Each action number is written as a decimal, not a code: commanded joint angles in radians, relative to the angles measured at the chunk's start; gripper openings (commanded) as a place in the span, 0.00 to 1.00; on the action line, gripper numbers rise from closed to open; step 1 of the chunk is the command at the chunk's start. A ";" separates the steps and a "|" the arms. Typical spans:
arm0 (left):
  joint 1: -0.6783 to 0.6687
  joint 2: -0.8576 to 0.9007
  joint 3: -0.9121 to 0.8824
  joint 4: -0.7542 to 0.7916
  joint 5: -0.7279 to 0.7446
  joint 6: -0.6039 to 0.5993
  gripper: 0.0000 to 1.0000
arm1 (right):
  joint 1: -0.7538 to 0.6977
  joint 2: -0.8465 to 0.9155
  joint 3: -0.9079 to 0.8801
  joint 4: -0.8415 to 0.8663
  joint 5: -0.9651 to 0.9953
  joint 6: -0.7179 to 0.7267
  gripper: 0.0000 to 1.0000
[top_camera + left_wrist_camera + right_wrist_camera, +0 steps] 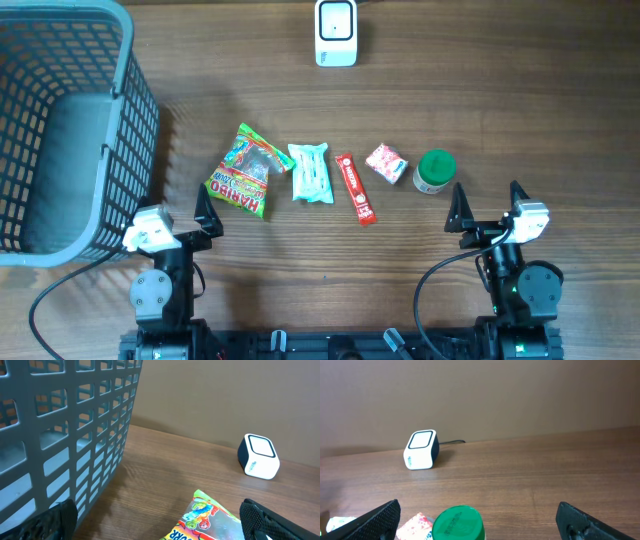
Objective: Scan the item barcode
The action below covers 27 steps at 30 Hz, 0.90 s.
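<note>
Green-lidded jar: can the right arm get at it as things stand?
Probably yes. The jar sits just ahead of the open right tool, slightly left, with nothing between. The red packet close beside it might crowd a finger.

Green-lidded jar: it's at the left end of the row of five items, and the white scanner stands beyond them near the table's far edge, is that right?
Not quite. The green-lidded jar is at the right end of the row, not the left, as the overhead view shows. The Haribo bag is at the left end. The white scanner does stand beyond the row near the far edge.
</note>
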 commanded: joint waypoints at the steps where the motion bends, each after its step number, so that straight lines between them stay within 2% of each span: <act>1: 0.005 0.005 -0.003 -0.001 -0.013 -0.002 1.00 | 0.002 -0.001 -0.001 0.002 0.012 -0.002 1.00; 27: 0.002 -0.016 -0.003 -0.001 -0.013 -0.002 1.00 | 0.002 -0.001 -0.001 0.002 0.012 0.000 1.00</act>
